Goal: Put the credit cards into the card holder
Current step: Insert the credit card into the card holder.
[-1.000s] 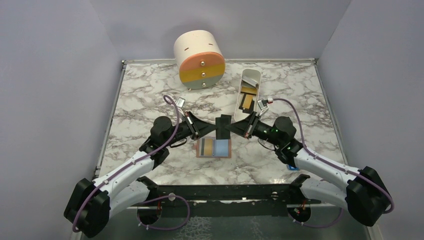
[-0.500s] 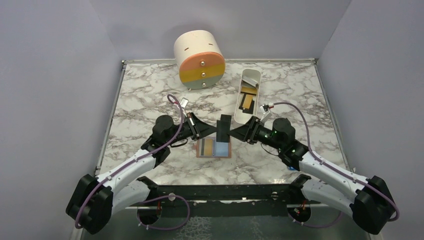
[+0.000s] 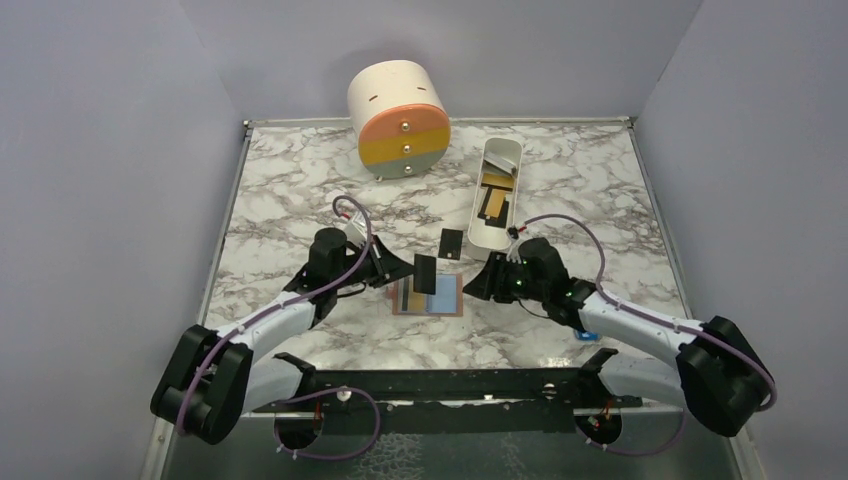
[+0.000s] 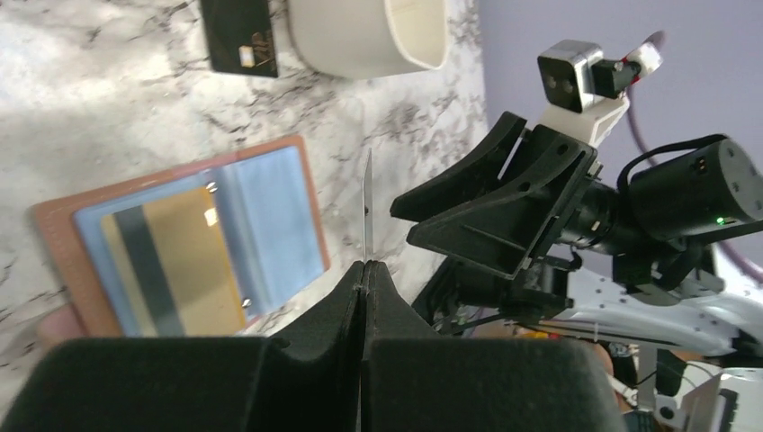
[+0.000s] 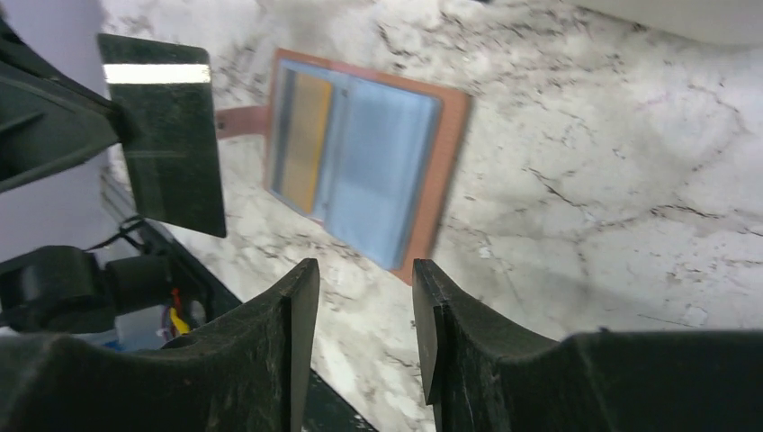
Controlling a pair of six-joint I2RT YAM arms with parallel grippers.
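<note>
The black card (image 3: 426, 273) stands up off the tabletop (image 3: 300, 180), above the left half of the card holder (image 3: 447, 297). Its thin edge faces the left wrist camera and its broad striped face is turned to the right gripper (image 5: 364, 297). The left gripper (image 4: 364, 270) has its jaws pressed tight on one edge of the card, so the rest projects straight out past the tips. The card holder lies open and flat below, long axis left to right, close to the middle of the near edge. A tan card (image 4: 184, 261) sits in its left pocket, and the light-blue right pocket faces up.

The right gripper's jaws stand parted with nothing between them, just beside the holder's right edge. A second black card (image 3: 451, 243) lies flat farther back, near the white tray (image 3: 474, 222). Bare marble surrounds the holder on its near and right sides.
</note>
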